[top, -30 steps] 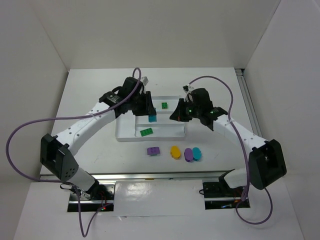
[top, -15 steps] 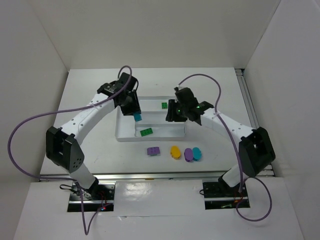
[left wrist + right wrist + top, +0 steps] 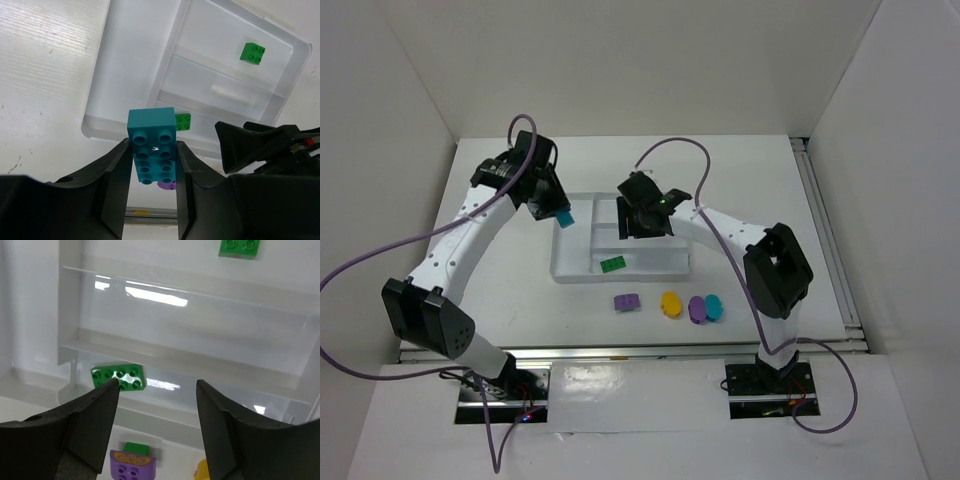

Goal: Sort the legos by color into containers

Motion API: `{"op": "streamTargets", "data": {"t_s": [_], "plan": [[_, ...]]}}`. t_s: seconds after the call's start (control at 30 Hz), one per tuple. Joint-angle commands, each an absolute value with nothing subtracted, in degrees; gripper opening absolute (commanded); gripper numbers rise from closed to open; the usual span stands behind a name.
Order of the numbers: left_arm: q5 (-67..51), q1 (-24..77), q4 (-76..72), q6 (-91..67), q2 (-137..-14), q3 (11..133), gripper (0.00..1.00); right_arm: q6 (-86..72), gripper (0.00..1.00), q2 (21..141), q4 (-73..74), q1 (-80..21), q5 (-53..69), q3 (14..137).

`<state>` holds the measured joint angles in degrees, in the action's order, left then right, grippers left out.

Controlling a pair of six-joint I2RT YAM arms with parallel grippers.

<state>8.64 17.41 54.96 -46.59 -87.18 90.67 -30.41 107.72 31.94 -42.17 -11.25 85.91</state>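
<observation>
Left end effector point(image 3: 152, 152), pointing down, clamps teal brick point(image 3: 151, 132).

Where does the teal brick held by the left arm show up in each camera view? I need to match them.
Top external: teal brick left of centre, in the left claw, beside the white tray's left end.
Left wrist: low centre, clamped in that claw.
Right wrist: not in it.
Shared landmark: the long green brick in the tray's nearest compartment, visible in all three views.
</observation>
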Motion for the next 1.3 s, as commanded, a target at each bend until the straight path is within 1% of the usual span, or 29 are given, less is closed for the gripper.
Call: {"op": "streamTargets", "data": {"t_s": [0.0, 0.17, 0.2, 0.3, 0.33, 0.37, 0.47, 0.6, 0.8, 0.9, 1.03, 1.07, 1.13, 1.17, 1.27], "plan": [[8.26, 16.7, 55.9, -45.44, -84.47, 89.39, 0.0, -32.08, 0.71, 108.71, 35.07, -44.82, -14.92, 88.59], [8.26, 16.17, 55.9, -44.39, -83.32, 88.77, 0.0, -31.3, 0.71, 112.49, 36.11, -45.35, -14.68, 93.85], [8.26, 16.17, 55.9, -44.38, -83.32, 88.25, 0.0, -31.29, 0.71, 113.2, 37.17, -45.35, -18.07, 94.82], [7.74, 16.17, 55.38, -43.86, -82.18, 87.72, 0.0, -31.9, 0.72, 114.87, 38.67, -44.48, -19.95, 96.77], [7.73, 16.17, 55.37, -43.86, -82.18, 87.71, 0.0, -31.9, 0.74, 114.87, 38.67, -42.91, -20.65, 97.29], [7.73, 15.65, 55.37, -43.86, -82.18, 87.19, 0.0, -31.9, 0.79, 115.48, 37.37, -42.19, -21.18, 97.29], [7.73, 15.64, 55.37, -43.86, -81.66, 87.19, 0.0, -30.16, 0.84, 118.11, 37.35, -39.29, -21.71, 100.62], [7.73, 15.64, 55.37, -43.33, -81.65, 86.66, 0.0, -27.6, 0.84, 125.4, 39.9, -37.27, -21.71, 108.96], [7.73, 15.64, 55.37, -42.8, -81.12, 86.66, 0.0, -26.72, 0.85, 132.17, 41.04, -32.96, -17.76, 115.39], [7.73, 15.64, 55.37, -42.8, -81.12, 86.66, 0.0, -25.93, 0.85, 132.8, 40.43, -32.96, -16.7, 115.4], [7.21, 15.64, 55.37, -42.8, -81.12, 86.04, 0.0, -25.93, 0.79, 133.94, 38.77, -32.34, -15.38, 115.4], [7.21, 15.64, 55.37, -42.8, -81.65, 86.04, 0.0, -25.93, 0.73, 133.95, 38.76, -32.34, -15.38, 115.4], [7.21, 15.64, 55.37, -42.8, -81.65, 86.04, 0.0, -25.93, 0.64, 134.47, 38.76, -32.34, -15.38, 115.4], [7.21, 15.64, 55.37, -42.28, -81.65, 86.04, 0.0, -25.93, 0.52, 134.47, 38.76, -32.34, -15.38, 115.4], [7.73, 15.64, 55.37, -42.28, -81.12, 85.52, 0.0, -25.93, 0.36, 132.28, 38.14, -32.34, -16.08, 114.88]]}}
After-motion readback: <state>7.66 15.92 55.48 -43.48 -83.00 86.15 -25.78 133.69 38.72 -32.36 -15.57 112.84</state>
